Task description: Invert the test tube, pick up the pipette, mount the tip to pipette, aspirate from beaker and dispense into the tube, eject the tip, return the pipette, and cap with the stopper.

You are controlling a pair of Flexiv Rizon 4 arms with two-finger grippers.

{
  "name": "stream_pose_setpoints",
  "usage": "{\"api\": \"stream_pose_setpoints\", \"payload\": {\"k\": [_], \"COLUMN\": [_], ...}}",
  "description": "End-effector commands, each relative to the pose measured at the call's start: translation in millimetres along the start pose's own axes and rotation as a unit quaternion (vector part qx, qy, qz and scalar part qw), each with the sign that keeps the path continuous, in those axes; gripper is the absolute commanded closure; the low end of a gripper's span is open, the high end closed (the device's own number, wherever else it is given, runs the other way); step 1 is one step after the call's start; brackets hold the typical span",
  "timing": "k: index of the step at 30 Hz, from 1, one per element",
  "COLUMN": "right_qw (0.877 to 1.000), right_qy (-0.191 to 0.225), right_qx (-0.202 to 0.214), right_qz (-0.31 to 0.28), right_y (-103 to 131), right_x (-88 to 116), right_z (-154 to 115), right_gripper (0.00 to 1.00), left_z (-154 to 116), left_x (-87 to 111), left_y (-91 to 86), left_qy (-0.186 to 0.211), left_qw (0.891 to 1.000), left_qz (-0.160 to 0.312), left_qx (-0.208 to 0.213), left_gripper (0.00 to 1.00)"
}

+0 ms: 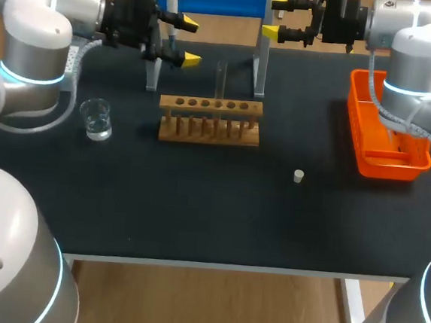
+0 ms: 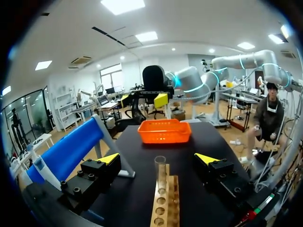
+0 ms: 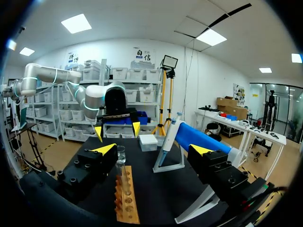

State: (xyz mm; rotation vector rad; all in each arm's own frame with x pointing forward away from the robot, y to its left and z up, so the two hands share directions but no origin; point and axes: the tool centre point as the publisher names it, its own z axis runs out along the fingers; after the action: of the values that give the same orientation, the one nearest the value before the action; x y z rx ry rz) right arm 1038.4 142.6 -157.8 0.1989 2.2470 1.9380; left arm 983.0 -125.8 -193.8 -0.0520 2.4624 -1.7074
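Stopper (image 1: 298,175) shows only in head view.

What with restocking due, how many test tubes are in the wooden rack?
1. One clear test tube stands upright in the wooden rack; its other holes look empty.

Black table (image 1: 196,213) — rack (image 1: 210,123), beaker (image 1: 96,118), stopper (image 1: 298,176), orange basket (image 1: 385,167), pipette stand (image 1: 260,67)

beaker (image 1: 96,118) left of rack (image 1: 210,123), tube (image 1: 220,81) in rack, stopper (image 1: 298,176) before it, basket (image 1: 383,162) right
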Motion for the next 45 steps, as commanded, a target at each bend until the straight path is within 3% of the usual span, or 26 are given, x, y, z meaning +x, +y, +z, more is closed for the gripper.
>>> {"api": "stream_pose_setpoints", "payload": {"k": [1, 16, 26, 35, 45], "right_qw": [1.0, 1.0, 1.0, 1.0, 1.0], "right_qy": [0.002, 0.002, 0.002, 0.002, 0.002], "right_qx": [0.001, 0.001, 0.001, 0.001, 0.001], "right_qz": [0.0, 0.0, 0.0, 0.0, 0.0], "right_y": [0, 0, 0, 0, 0], "right_x": [-1, -1, -1, -1, -1], "right_z": [-1, -1, -1, -1, -1], "right_gripper": [0.0, 0.0, 0.0, 0.0, 0.0], "left_z": [17, 49, 66, 86, 92], "left_x": [-11.3, -12.0, -10.1, -4.8, 3.3], "left_y": [10.5, 38.8, 51.7, 59.7, 66.0], "left_qy": [0.014, 0.03, 0.044, 0.045, 0.018], "left_qw": [1.0, 0.998, 0.996, 0.995, 0.993], "left_qz": [-0.004, -0.046, -0.059, -0.057, -0.075], "left_qx": [0.0, -0.016, -0.057, -0.068, -0.09], "left_gripper": [0.0, 0.0, 0.0, 0.0, 0.0]}}
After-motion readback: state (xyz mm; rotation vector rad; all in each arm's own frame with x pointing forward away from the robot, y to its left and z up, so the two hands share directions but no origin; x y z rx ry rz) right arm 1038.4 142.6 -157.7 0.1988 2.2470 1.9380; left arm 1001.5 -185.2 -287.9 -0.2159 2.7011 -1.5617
